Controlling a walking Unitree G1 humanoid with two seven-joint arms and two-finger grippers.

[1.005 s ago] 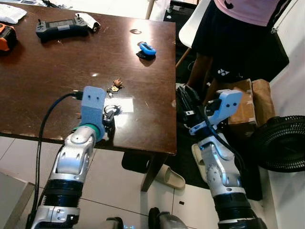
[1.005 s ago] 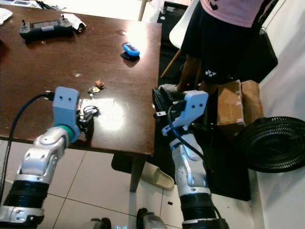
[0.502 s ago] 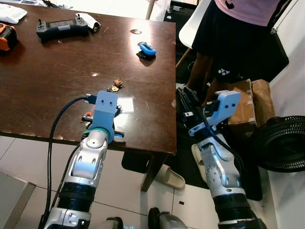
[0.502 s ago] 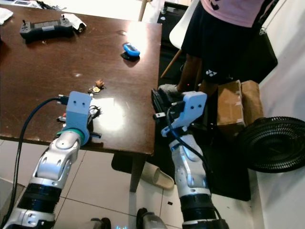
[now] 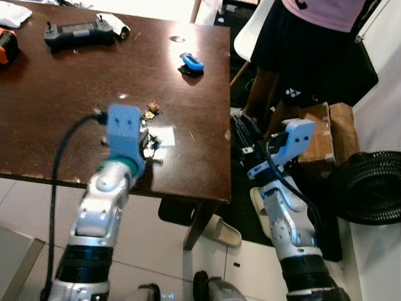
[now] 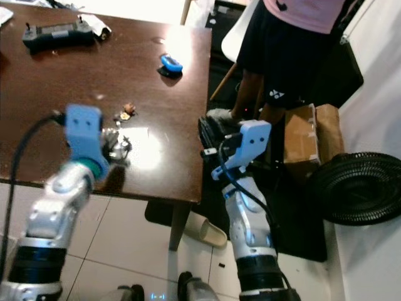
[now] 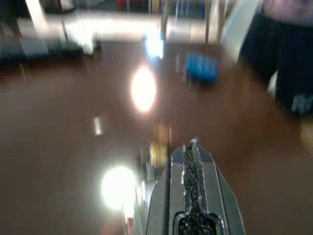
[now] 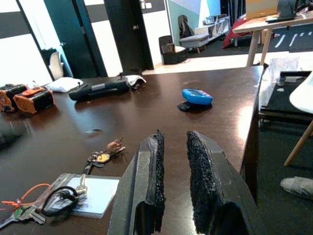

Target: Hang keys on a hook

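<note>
A bunch of keys (image 8: 62,199) with a black ring lies partly on a white card (image 8: 95,188) near the table's front edge. A smaller key fob (image 8: 105,154) lies just beyond it. My left gripper (image 7: 190,144) hovers low over the table beside the keys, its fingers pressed shut with nothing seen between them. Its blue wrist block (image 5: 123,132) hides the fingers from above. My right gripper (image 8: 173,139) is off the table's right edge, held higher than the tabletop and slightly open. A small blue object on a black base (image 5: 193,63) sits farther back.
A black controller (image 5: 75,32) and orange devices (image 8: 32,98) lie at the far left of the brown table (image 5: 56,94). A person (image 5: 313,50) stands by the table's right side. A cardboard box (image 5: 335,125) and a black fan (image 5: 369,188) are on the floor.
My left arm rose, its wrist now over the table by the keys. The right arm has held still. The left wrist view is motion-blurred.
</note>
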